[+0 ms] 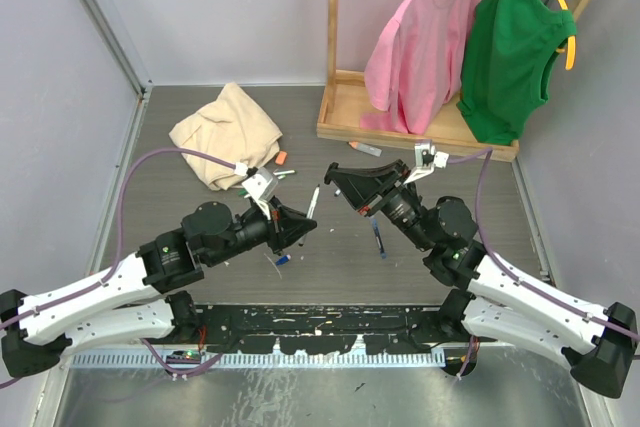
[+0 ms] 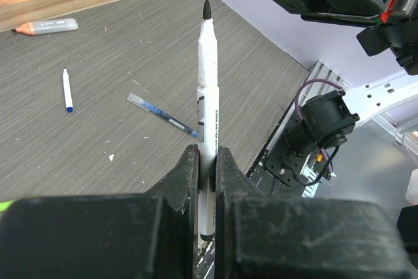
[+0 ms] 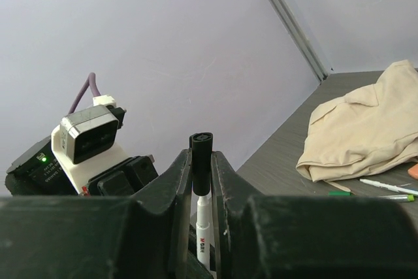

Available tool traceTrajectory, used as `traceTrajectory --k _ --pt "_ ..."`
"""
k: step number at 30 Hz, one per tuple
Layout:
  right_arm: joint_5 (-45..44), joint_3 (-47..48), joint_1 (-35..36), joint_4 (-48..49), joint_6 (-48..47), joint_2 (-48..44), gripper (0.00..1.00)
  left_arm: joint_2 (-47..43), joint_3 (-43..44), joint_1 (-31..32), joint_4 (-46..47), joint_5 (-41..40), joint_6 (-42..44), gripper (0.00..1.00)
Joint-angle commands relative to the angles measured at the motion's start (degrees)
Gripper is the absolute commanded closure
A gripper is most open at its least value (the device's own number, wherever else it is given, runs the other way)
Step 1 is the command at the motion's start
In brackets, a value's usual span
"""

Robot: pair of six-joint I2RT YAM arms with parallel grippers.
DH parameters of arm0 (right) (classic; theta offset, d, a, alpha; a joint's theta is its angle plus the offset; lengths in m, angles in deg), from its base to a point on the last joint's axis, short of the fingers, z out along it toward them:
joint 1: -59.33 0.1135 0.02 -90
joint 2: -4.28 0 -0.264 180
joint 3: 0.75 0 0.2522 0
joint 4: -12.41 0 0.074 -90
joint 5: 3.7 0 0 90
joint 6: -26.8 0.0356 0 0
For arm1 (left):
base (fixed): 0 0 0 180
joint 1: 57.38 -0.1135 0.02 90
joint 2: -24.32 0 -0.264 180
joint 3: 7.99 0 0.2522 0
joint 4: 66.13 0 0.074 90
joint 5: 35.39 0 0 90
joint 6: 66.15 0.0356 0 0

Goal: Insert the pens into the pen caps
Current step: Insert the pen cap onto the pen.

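Protruding white pen [image 2: 208, 115], black-tipped, uncapped

Pen [image 2: 208, 96] — white barrel, black tip, black lettering. Cap [image 3: 200, 151] — black. Tabletop [image 2: 98, 142]: grey wood-grain pattern. 2 garments: pink shirt [image 1: 415, 42], green top [image 1: 510, 47]. Cloth [image 1: 225, 127]: beige. Left arm cable [image 1: 170, 152]: purple.

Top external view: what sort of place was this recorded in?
Probably a robot lab test cell, not a home: plain lilac walls box in a grey wood-grain table, and the wooden garment rack with a pink top and a green top, plus a crumpled beige cloth, look like staged props.
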Motion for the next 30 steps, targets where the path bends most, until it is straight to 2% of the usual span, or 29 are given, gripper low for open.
traceTrajectory --k 1,10,30 --pt "1.65 2.9 -0.27 4.99 0.13 0.56 1.0 -0.6 0.14 0.26 3.24 -0.99 -1.37 1.0" --pt "0.92 2.64 -0.22 5.08 0.5 0.7 1.0 0.07 1.4 0.27 0.65 -2.59 -2.2 1.0" --pt "2.0 4.79 -0.22 3.56 1.99 4.29 1.0 -1.3 0.27 0.29 1.34 -0.9 -1.76 1.0"
